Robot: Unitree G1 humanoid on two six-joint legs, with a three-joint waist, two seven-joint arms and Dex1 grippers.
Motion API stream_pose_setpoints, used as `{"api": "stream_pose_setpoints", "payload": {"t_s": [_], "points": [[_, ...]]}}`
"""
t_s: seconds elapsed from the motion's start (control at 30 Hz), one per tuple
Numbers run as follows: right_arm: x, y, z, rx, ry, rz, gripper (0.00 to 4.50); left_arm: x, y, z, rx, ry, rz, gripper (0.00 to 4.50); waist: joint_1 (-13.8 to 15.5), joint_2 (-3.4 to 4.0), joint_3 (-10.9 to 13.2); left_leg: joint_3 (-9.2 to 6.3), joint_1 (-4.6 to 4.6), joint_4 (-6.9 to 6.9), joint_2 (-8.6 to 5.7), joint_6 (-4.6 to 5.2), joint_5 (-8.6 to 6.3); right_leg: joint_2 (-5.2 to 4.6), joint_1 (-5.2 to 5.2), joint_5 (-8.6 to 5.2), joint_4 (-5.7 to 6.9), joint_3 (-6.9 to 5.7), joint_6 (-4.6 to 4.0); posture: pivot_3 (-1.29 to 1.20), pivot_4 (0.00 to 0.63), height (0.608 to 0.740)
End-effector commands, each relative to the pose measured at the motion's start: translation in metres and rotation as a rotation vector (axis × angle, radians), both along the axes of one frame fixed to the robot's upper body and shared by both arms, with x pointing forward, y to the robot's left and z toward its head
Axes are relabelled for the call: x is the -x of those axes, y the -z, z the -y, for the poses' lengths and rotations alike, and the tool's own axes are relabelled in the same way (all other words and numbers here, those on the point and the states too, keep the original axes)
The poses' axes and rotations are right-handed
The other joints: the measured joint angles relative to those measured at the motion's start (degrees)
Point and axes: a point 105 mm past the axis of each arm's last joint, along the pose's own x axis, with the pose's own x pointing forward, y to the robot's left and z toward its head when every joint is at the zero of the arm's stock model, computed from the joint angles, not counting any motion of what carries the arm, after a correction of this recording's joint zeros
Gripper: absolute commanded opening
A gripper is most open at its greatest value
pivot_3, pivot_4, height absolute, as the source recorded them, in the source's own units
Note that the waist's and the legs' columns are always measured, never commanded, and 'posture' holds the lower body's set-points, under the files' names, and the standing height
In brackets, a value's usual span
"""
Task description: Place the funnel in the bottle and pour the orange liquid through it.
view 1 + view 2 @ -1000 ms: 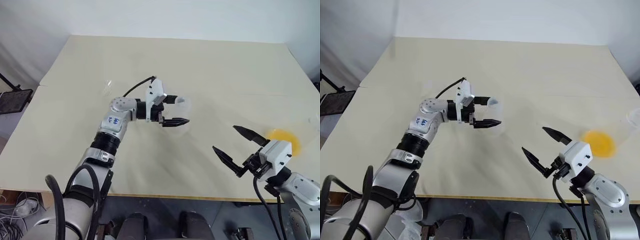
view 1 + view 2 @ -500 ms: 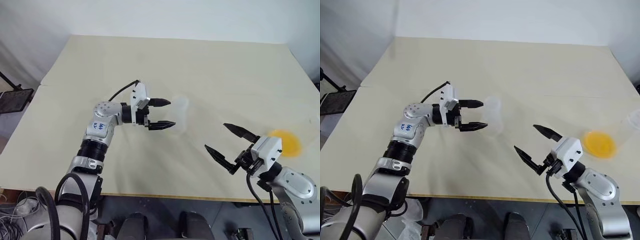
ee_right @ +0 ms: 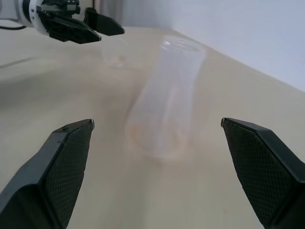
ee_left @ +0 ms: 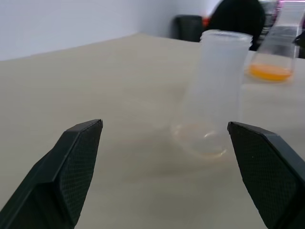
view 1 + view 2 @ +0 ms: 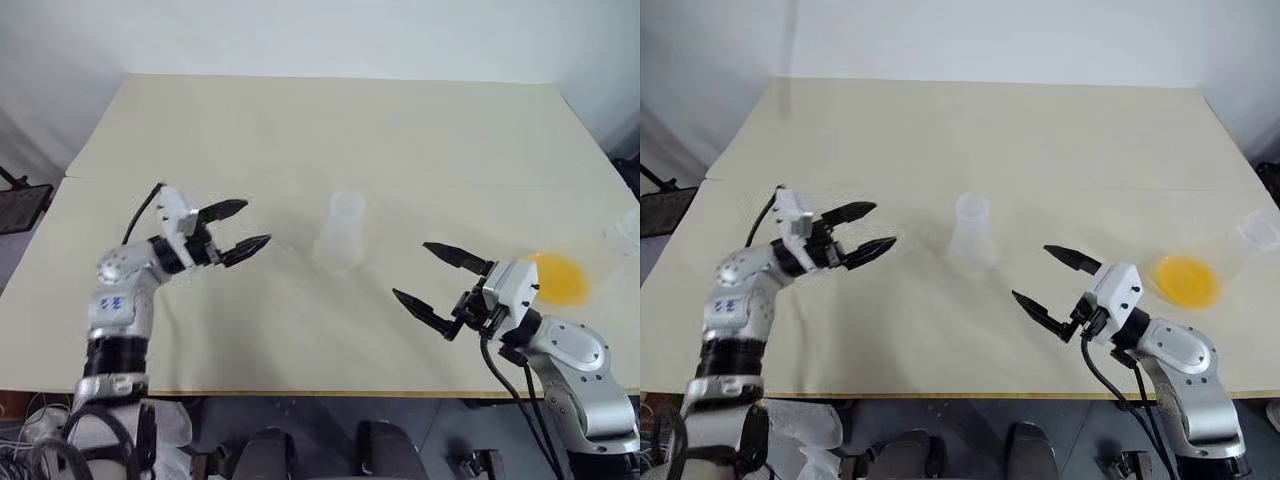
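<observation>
Bottle (image 5: 972,232) stands upright mid-table, between the two grippers, touching neither. Left gripper (image 5: 862,231) is well off to its left, fingers spread wide, nothing held, pointing toward the bottle. Right gripper (image 5: 1058,279) is near the bottle's right-front side, jaws also wide apart and empty, aimed at it; in the right wrist view the bottle (image 3: 166,102) sits centred between its fingers (image 3: 57,171) but farther out.

Orange liquid (image 5: 1186,280) sits in a clear vessel (image 5: 1240,252) by the table's (image 5: 1040,130) right edge, just beyond the right gripper's wrist.

Funnel: a faint clear shape shows on the table by the left gripper (image 3: 115,56), can't confirm it.

Vs one second ago: left gripper was right at the bottle, fingers either side of it; now pulled back left, bottle left standing. Right gripper has edged toward the bottle.
</observation>
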Motion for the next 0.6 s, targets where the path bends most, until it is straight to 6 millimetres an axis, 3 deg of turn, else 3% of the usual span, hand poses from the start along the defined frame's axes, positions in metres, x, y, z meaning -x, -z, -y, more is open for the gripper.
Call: {"api": "stream_pose_setpoints", "payload": {"t_s": [0.03,0.17,0.37,0.47,0.6], "points": [[-0.001,-0.007,-0.007,-0.023,-0.057,0.004,4.50,0.022,-0.014,-0.035,0.051,-0.192,0.092,4.46,-0.1,0.00,0.0,-0.03,0.00,0.02,0.02,0.00,0.00,0.00,0.00,0.00,-0.01,0.00,0.00,0.00,0.150,0.740],[-0.002,-0.010,-0.017,-0.032,-0.126,-0.007,4.50,0.054,0.004,-0.072,0.078,-0.442,0.067,4.46,0.3,0.00,0.0,-0.13,0.01,0.03,-0.01,0.00,0.00,-0.04,0.07,0.00,0.00,0.01,0.00,0.00,0.150,0.740],[-0.007,-0.013,-0.019,-0.029,-0.149,-0.005,4.50,0.092,0.029,-0.092,0.084,-0.635,0.004,4.46,1.1,-0.02,0.0,-0.18,0.00,0.03,-0.04,0.00,-0.01,-0.05,0.13,0.00,-0.06,0.03,0.00,0.00,0.150,0.740],[-0.008,-0.012,-0.019,-0.027,-0.153,-0.009,4.50,0.095,0.035,-0.088,0.088,-0.665,-0.014,4.46,1.2,-0.02,0.0,-0.19,0.00,0.04,-0.04,0.01,-0.01,-0.04,0.15,0.00,-0.09,0.02,0.00,0.00,0.150,0.740],[-0.008,-0.011,-0.018,-0.022,-0.154,-0.012,4.50,0.079,0.034,-0.078,0.090,-0.684,-0.017,4.46,1.1,-0.02,0.0,-0.15,0.01,0.04,-0.05,0.01,-0.01,-0.04,0.15,0.00,-0.10,0.03,0.00,0.00,0.150,0.740]]}}
